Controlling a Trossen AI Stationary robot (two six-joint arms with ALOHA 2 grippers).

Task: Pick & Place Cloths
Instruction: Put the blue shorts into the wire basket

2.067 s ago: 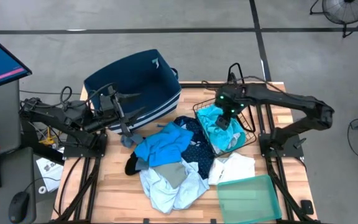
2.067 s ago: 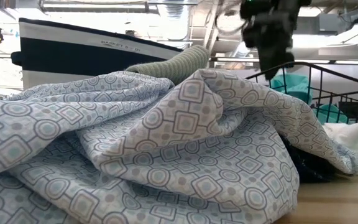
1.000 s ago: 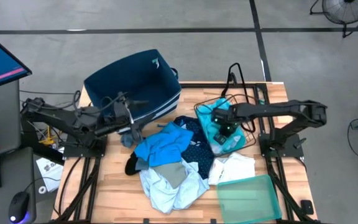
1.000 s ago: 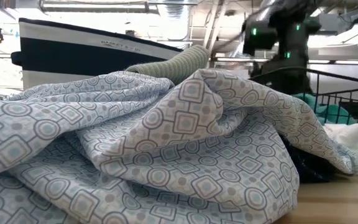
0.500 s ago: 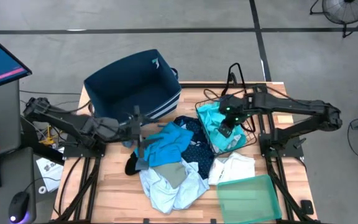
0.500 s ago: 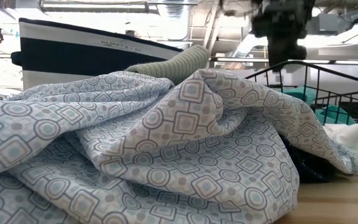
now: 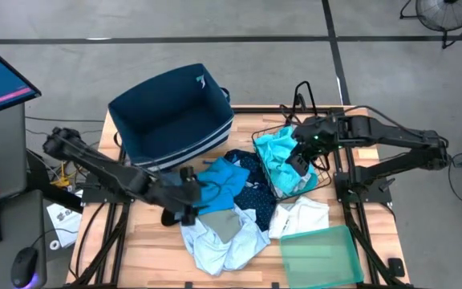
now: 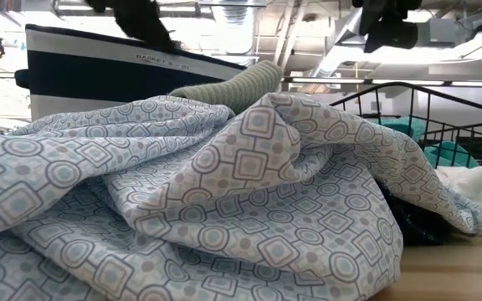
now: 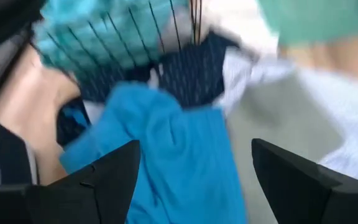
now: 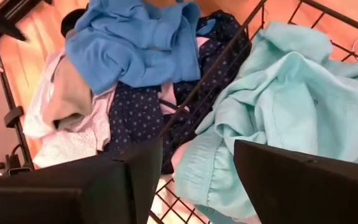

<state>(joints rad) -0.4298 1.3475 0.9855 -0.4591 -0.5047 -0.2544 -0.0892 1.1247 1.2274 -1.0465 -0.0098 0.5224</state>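
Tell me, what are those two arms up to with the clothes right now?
Left gripper open, over the bright blue cloth. Right gripper open above the wire basket, turquoise cloth lying inside. Nothing blocking.

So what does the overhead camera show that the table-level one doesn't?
Only the overhead view shows the green tray, the bright blue cloth and both whole arms: the left claw open at the pile's edge, the right claw open over the wire basket. Only the table-level view shows the patterned cloth's printed squares and circles up close. Both show the striped navy bin and the turquoise cloth in the basket.
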